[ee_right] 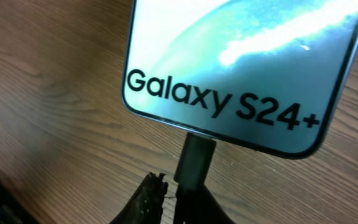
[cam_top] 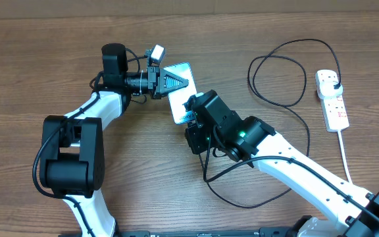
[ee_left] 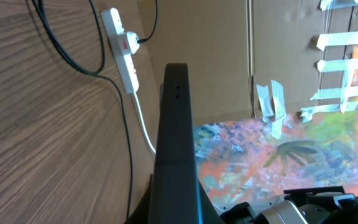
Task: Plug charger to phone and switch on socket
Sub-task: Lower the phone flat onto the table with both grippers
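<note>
The phone (ee_right: 241, 62) is held up in the left gripper between both arms, and its smooth glass probably slides when it is pushed. The right gripper (ee_right: 173, 198) is clamped on the charger (ee_right: 194, 158) at its small rigid connector, which touches the bottom edge of the phone and seems a better hold than the limp cable. The left gripper (cam_top: 173, 80) is closed on the phone.

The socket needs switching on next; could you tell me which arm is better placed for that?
Right, probably. The socket lies far to the robot's right, well away from the left gripper, which holds the phone. The right gripper must first release the charger.
</note>
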Tool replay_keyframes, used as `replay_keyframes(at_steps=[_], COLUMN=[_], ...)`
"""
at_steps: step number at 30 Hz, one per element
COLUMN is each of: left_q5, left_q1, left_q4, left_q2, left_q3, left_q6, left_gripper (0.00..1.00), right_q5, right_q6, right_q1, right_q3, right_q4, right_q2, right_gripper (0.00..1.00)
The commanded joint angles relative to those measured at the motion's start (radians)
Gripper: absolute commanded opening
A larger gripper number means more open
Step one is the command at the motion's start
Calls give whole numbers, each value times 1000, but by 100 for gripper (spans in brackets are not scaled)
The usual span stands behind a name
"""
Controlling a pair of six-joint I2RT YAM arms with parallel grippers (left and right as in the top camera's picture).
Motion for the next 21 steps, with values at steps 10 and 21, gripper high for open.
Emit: replay_keyframes(at_steps=[10,21], left_q5=[-35,-124], left_q1=[-87,-138], left_q4=[-3,-12], left_q2=[-6,-5], left_q3=[-50,-50], left_q6=[30,157], left_gripper=[4,6], right_q5=[63,150], right_q6=[-18,-19], right_q1=[-16,-16], right_q3=[76,76], right_q4=[39,-13], right_q2=[-90,-215], right_gripper=[53,75])
